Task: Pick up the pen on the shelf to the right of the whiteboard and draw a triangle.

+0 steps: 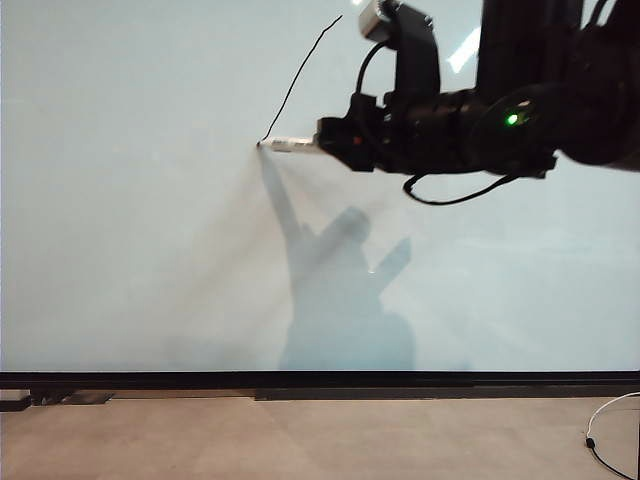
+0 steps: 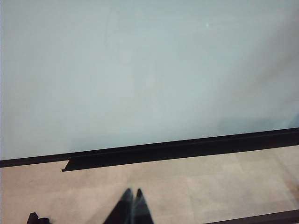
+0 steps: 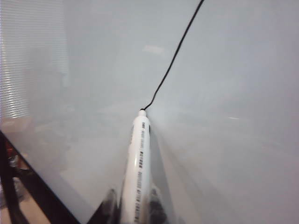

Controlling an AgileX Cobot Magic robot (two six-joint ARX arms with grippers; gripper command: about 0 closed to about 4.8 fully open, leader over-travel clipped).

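The pen (image 1: 290, 144) is lying level with its dark tip pressing against the whiteboard (image 1: 130, 200), at the lower end of a thin black line (image 1: 300, 75) that is slanting up and to the right across the board; only this one stroke of the triangle is showing. In the right wrist view the pen (image 3: 139, 163) is pointing at the board (image 3: 243, 93) where the line (image 3: 175, 56) ends. The right pincer (image 1: 325, 135) is clamping the pen's rear end, its arm reaching in from the board's upper right. The left pincer (image 2: 132, 205), its fingers pressed together, is hanging low above the pale floor (image 2: 210, 182), below the whiteboard's black lower strip (image 2: 187, 147).
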